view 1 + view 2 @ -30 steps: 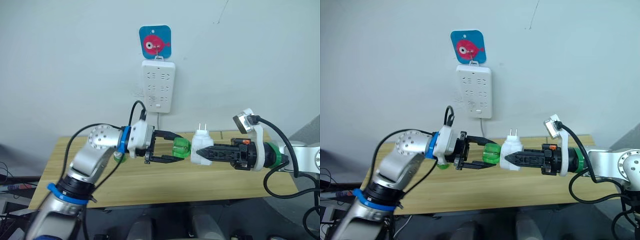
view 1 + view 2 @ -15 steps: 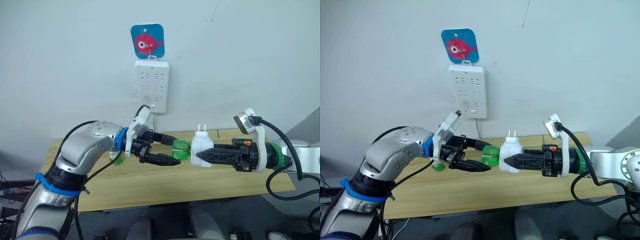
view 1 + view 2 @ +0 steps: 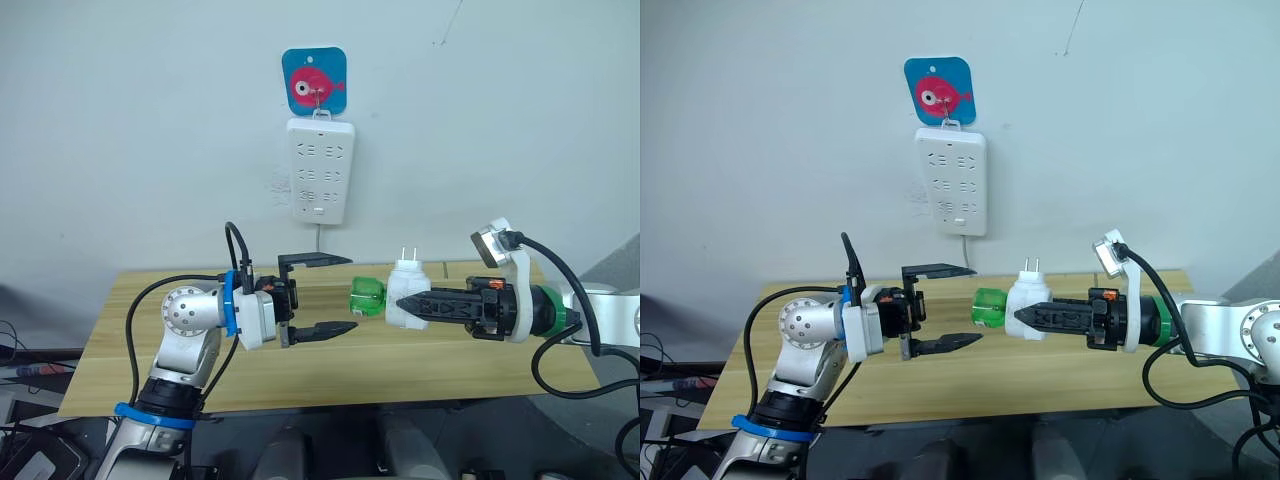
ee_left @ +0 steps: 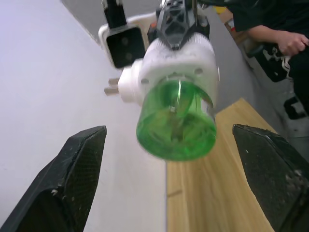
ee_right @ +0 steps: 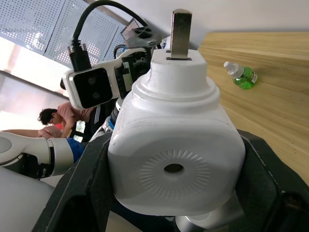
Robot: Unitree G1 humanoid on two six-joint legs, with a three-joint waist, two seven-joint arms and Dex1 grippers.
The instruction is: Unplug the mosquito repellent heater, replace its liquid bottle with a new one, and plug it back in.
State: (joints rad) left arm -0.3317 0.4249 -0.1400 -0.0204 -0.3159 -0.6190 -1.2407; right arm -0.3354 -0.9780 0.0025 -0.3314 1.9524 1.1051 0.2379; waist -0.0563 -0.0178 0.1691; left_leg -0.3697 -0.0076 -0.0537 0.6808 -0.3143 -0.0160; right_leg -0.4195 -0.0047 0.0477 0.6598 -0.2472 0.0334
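Note:
My right gripper (image 3: 402,303) is shut on the white mosquito repellent heater (image 3: 408,292), held above the table with its two prongs (image 5: 179,28) pointing toward the wall. Its liquid bottle (image 3: 366,297), green and translucent, sticks out of the heater toward my left gripper (image 3: 338,294). That gripper is open, one finger nearer the wall than the other, just short of the bottle (image 4: 176,123) and not touching it. The new one (image 5: 241,76), green with a whitish cap, stands on the wooden table (image 5: 270,111).
A white power strip (image 3: 319,170) hangs on the wall under a blue hook with a fish (image 3: 313,85), its cord running down behind the table (image 3: 450,360). A person (image 4: 285,38) is seated off to the side.
My left gripper has drawn back from the green bottle and turned, its fingers now wide apart and off it. The bottle stays in the heater. The right arm holds still.

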